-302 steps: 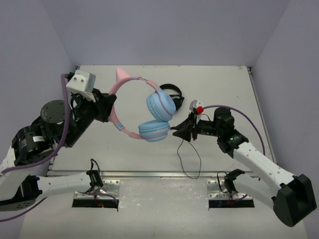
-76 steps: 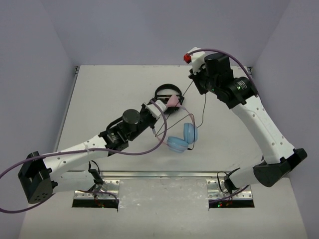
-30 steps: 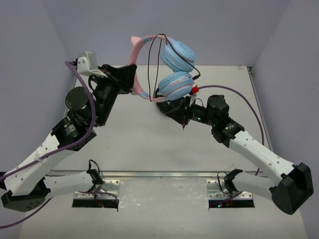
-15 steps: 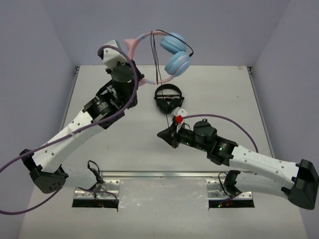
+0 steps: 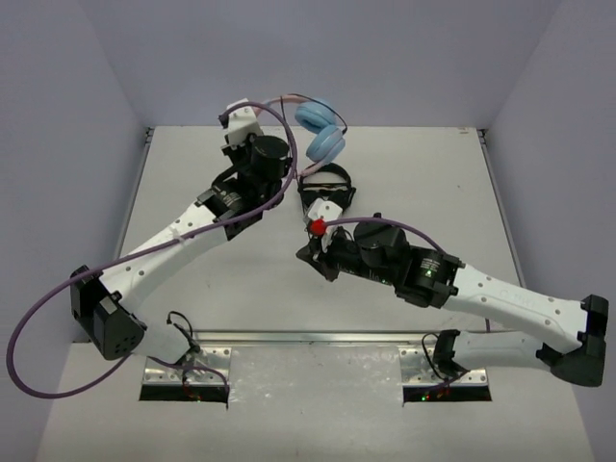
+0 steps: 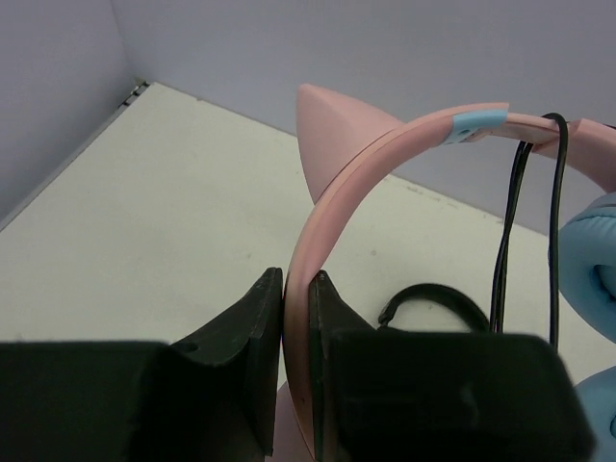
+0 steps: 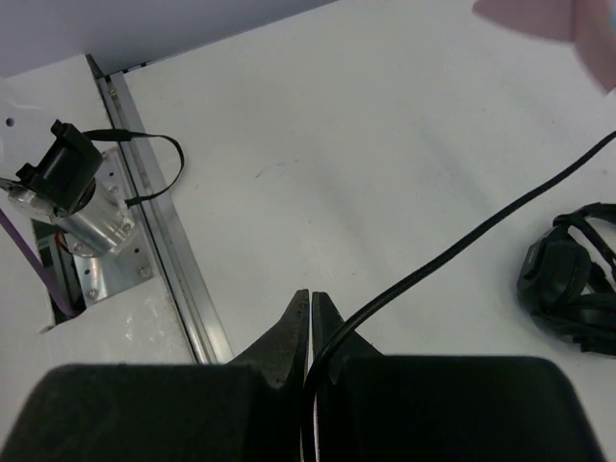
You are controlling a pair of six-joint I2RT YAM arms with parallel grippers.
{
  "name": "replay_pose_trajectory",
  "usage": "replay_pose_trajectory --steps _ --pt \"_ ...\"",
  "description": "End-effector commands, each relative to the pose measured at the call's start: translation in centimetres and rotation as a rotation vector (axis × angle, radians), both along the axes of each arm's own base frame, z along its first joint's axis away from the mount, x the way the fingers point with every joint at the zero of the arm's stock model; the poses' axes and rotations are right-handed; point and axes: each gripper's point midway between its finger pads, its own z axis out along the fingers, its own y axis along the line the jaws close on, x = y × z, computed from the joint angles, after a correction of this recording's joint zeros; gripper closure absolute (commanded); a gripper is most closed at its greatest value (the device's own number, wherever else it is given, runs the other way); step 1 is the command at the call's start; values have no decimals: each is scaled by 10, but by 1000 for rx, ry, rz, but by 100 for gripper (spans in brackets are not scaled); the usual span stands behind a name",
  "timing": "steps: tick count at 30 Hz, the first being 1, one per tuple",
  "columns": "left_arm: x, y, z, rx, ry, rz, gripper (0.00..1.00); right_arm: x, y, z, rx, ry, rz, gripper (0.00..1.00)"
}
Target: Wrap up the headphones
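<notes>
The headphones (image 5: 320, 133) have light blue earcups and a pink eared headband (image 6: 385, 154), and hang above the table's far middle. My left gripper (image 6: 296, 294) is shut on the headband; in the top view the gripper (image 5: 285, 144) is mostly hidden under its wrist. The thin dark cable (image 6: 534, 192) loops twice over the headband next to an earcup (image 6: 592, 279). My right gripper (image 7: 311, 306) is shut on the cable (image 7: 462, 241) high over the table's middle, and it shows in the top view (image 5: 308, 258).
All-black headphones (image 5: 325, 188) lie on the table under the blue ones, also in the left wrist view (image 6: 433, 298) and the right wrist view (image 7: 568, 279). A metal rail (image 7: 159, 221) with a mounted connector runs along the table's near edge.
My left arm has brought the headphones down and farther away, over the black headphones. My right arm has shifted slightly left and up, and has closed on the cable.
</notes>
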Motion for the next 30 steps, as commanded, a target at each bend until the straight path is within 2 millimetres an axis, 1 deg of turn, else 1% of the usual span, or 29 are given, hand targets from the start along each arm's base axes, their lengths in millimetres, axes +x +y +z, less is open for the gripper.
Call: replay_pose_trajectory --steps 1,2,3,4,5,6,7,8,9,10,11,12,14,15,16,17,18,19,20,21,22,23,24,25,26,27,28,30 --pt "5 1 9 -96 -117 -15 100 -6 -2 23 -106 -59 80 99" --pt "9 -13 -5 -104 -133 -99 100 -5 -8 18 -156 -58 79 99" --pt "9 -20 -13 -99 -137 -154 100 -2 -11 17 -198 -82 94 99" --pt "6 -25 -13 -63 -153 -228 100 5 -10 26 -205 -70 100 99" --pt "6 -44 0 -85 -244 -347 100 4 -18 17 -254 -22 120 99" --pt "1 -50 -36 -38 -210 -415 100 7 -20 17 -267 -1 125 99" --pt "-6 -60 -30 -45 -268 -498 100 16 -23 21 -264 17 121 99" --pt "-9 -66 -40 -33 -263 -543 100 19 -29 18 -289 26 118 99" --pt "-14 -69 -63 -21 -234 -582 100 29 -37 15 -303 33 89 99" --pt "-18 -74 -67 -17 -238 -625 100 34 -41 14 -315 33 79 99" --pt "-24 -87 -70 -20 -253 -711 100 39 -47 8 -343 42 58 99" --pt "-30 -93 -84 -7 -233 -761 100 48 -55 4 -362 42 33 99" --pt "-41 -112 -99 2 -212 -889 100 55 -62 -2 -380 51 10 99" --pt "-44 -116 -106 -5 -200 -921 100 64 -68 -8 -397 62 -17 99" --pt "-50 -121 -123 -3 -167 -958 100 67 -70 -11 -410 66 -24 99" --pt "-57 -131 -127 -9 -163 -1028 100 71 -73 -17 -428 73 -38 99" --pt "-61 -136 -133 -11 -147 -1062 100 79 -77 -25 -469 73 -61 99" --pt "-65 -144 -141 -18 -115 -1110 100 83 -81 -30 -495 77 -77 99" --pt "-68 -149 -144 -22 -103 -1141 99 88 -83 -33 -518 72 -90 99" --pt "-69 -151 -148 -26 -89 -1155 100 96 -90 -36 -549 65 -131 99" --pt "-72 -154 -151 -32 -77 -1170 100 101 -92 -43 -575 69 -148 99" --pt "-74 -155 -153 -32 -64 -1188 100 106 -94 -43 -578 65 -174 99" --pt "-76 -157 -154 -35 -52 -1200 100 114 -102 -44 -598 59 -226 99" --pt "-78 -157 -160 -31 -19 -1209 100 119 -107 -44 -604 50 -262 99" --pt "-78 -159 -156 -35 -17 -1215 100 128 -109 -41 -596 30 -306 99" --pt "-79 -160 -156 -36 -5 -1221 100 133 -115 -40 -606 19 -348 99" --pt "-79 -160 -157 -37 10 -1222 100 141 -126 -36 -632 -7 -417 99" --pt "-77 -156 -162 -36 61 -1194 100 150 -135 -30 -642 -34 -485 99"
